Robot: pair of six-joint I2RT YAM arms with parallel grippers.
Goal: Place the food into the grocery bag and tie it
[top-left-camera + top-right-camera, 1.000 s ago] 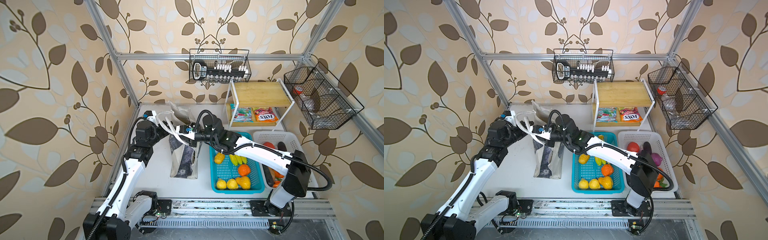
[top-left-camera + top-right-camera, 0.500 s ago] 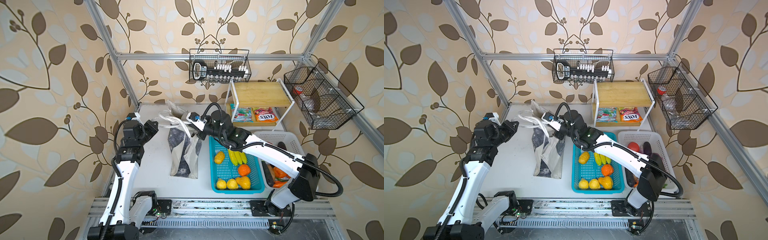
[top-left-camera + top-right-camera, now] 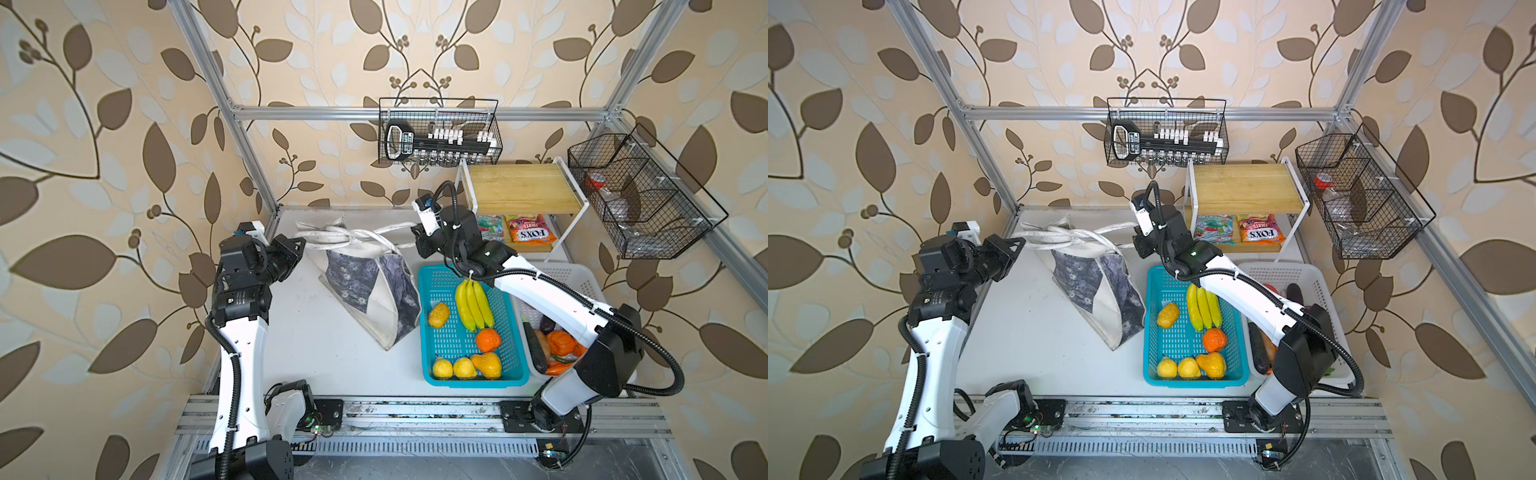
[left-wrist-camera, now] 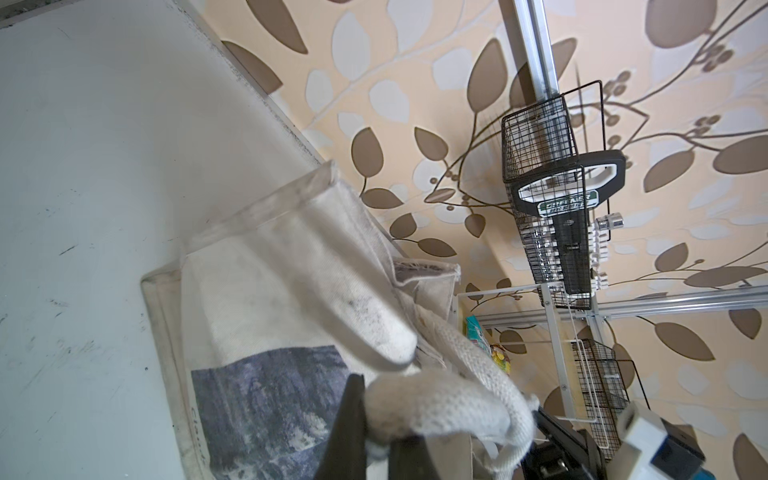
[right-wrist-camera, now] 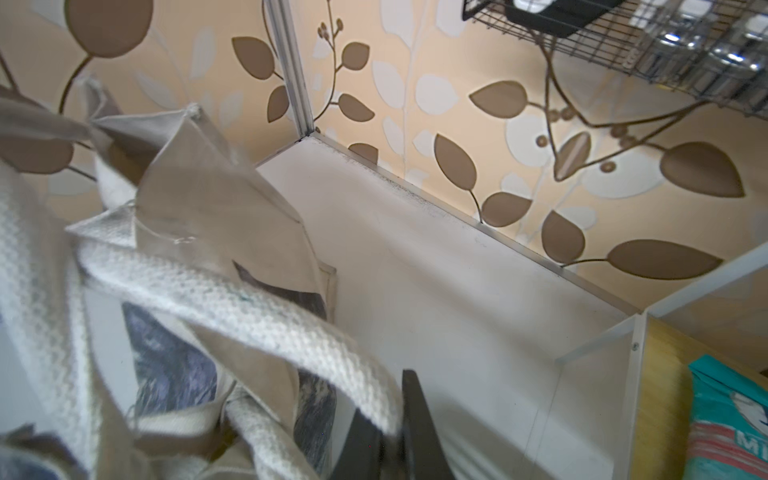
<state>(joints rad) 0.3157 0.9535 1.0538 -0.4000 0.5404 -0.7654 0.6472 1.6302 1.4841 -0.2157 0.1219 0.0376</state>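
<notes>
Left pincer point(image 3: 299, 246) and right pincer point(image 3: 416, 235) each clamp a strap point(image 3: 390, 228) of the bag point(image 3: 365, 286); the straps cross between them, stretched sideways.

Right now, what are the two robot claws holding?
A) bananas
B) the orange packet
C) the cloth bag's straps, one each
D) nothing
C: the left gripper and the right gripper are each shut on a strap of the grocery bag, stretched toward opposite sides.

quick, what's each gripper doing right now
left gripper: shut on bag strap
right gripper: shut on opposite strap end
</notes>
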